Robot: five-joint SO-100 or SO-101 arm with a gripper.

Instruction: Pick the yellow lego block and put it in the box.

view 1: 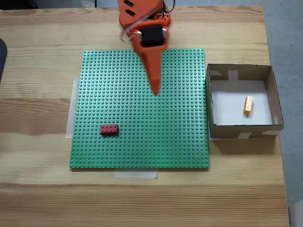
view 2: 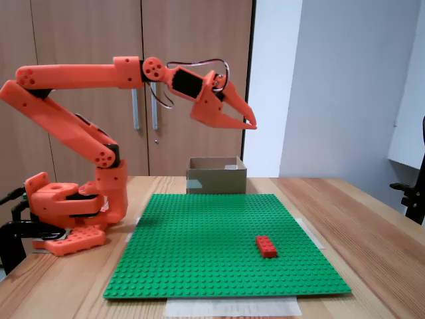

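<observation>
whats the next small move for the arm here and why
Probably just retract to rest. The yellow block already lies inside the box, and the gripper, which looks shut and empty, hangs high above the green baseplate. The red block isn't part of the job.

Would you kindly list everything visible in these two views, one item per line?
small yellow-orange studded lego brick: one, lying on the white bottom inside the box.
shallow brown cardboard box: one, white bottom, just right of the baseplate in the top-down fixed view.
small red studded lego brick: one, on the baseplate's lower left in that view.
green studded baseplate: one, taped flat on the table.
light wooden table: one, beneath everything.
wooden cabinet doors: brown, behind the arm.
orange robot arm: one, raised over the baseplate.
claw: orange, shut, empty.
</observation>
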